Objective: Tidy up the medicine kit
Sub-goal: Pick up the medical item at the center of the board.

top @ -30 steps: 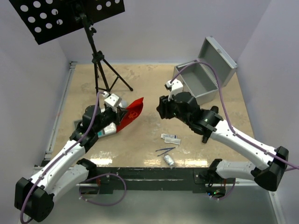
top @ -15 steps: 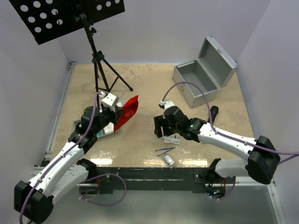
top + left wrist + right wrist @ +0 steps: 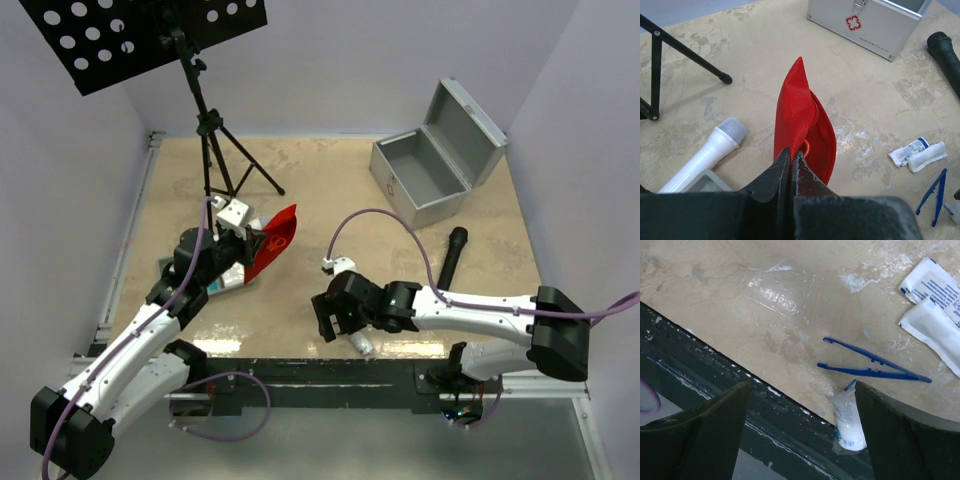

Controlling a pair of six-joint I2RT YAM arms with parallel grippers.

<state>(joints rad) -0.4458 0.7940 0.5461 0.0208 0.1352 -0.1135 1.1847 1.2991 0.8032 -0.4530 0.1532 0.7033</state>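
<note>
Right claw (image 3: 801,390) swung from the case (image 3: 395,185) down to the table (image 3: 300,180) edge, spread over tweezers (image 3: 870,362) and vial (image 3: 847,420); left claw (image 3: 791,157) pinches pouch (image 3: 800,115) (case looks empty, nothing packed).

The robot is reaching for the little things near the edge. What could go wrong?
1. The small wrapped roll lies right at the near edge of the table; the right jaws, open close by, could knock it off.
2. The blue tweezers are thin and flat, so the jaws might slide over them.
3. The left jaws pinch only a small bit of the red pouch, which might slip out.
</note>
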